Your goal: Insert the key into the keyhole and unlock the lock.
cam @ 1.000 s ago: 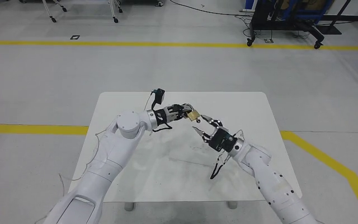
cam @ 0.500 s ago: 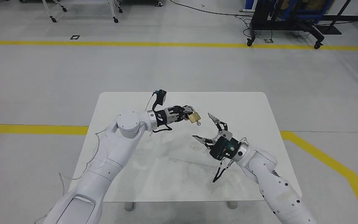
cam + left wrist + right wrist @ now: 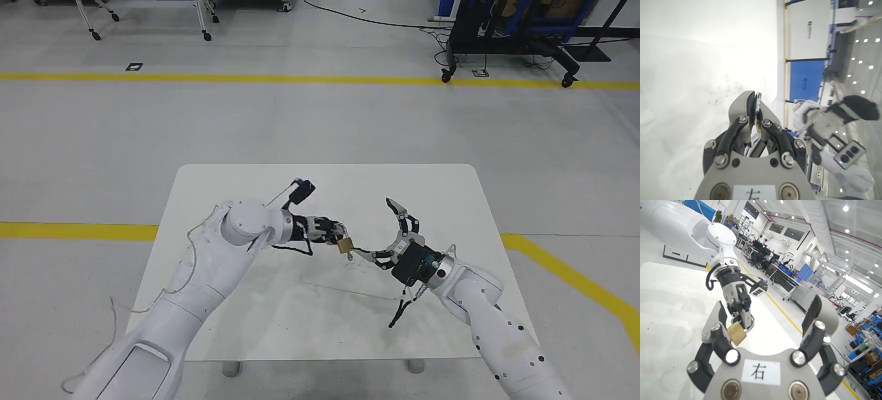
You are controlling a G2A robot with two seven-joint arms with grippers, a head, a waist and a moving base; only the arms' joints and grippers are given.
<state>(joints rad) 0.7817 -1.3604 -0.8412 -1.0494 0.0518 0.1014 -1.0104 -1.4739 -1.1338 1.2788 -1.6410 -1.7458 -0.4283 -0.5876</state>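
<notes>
Padlock point(image 3: 735, 333) hung pinched in left gripper point(image 3: 755, 108); right gripper point(image 3: 770, 306) gaped empty beside it. Setting padlock down on table looked next.

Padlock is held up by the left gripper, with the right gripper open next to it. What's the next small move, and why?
Probably lower the padlock to the table with the left gripper and release it there, keeping the right gripper still and open. The left gripper is shut on the shackle, leaving the brass body free. In the right wrist view the body sits beside one open finger, well off the middle of the gap.
</notes>
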